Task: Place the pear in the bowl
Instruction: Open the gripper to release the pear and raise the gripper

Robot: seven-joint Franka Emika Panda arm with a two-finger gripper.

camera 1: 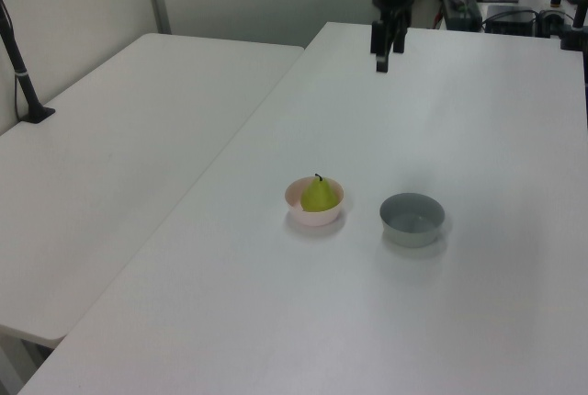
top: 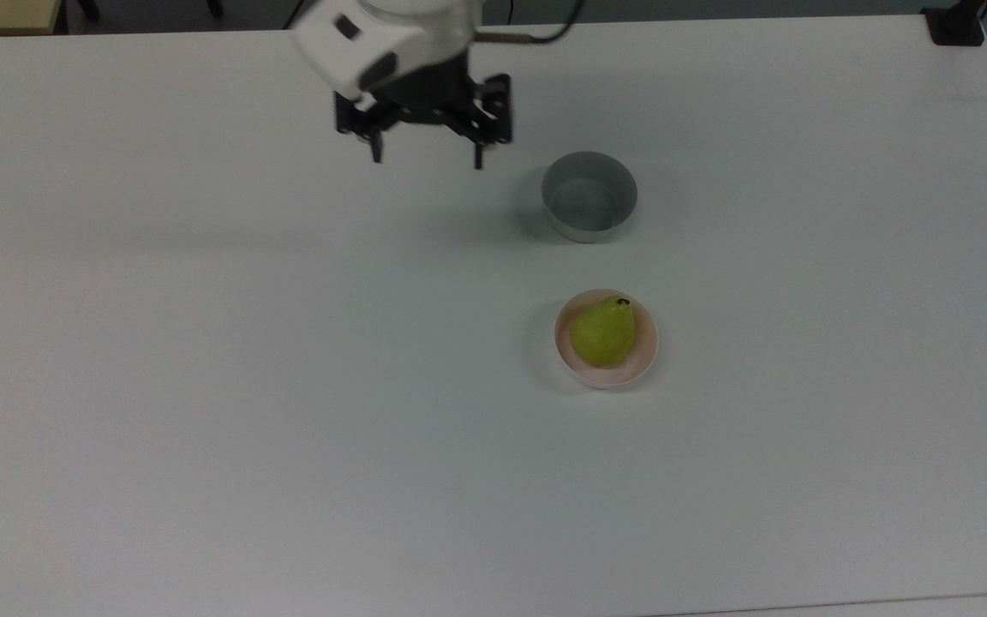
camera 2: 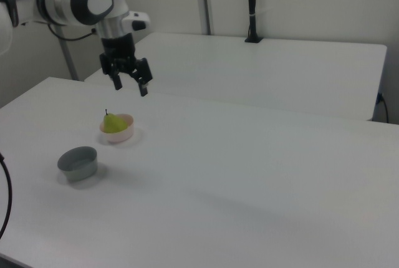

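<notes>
top view: looks pretty much straight down on the surface [top: 202,386], robot base off the 12 o'clock edge
left view: off one side, angled down, farther back
right view: opposite side, lower, farther back
shared: all three catch the pink bowl [top: 606,370] [camera 1: 313,216] [camera 2: 117,136] and grey bowl [top: 589,200] [camera 1: 412,220] [camera 2: 78,162]
</notes>
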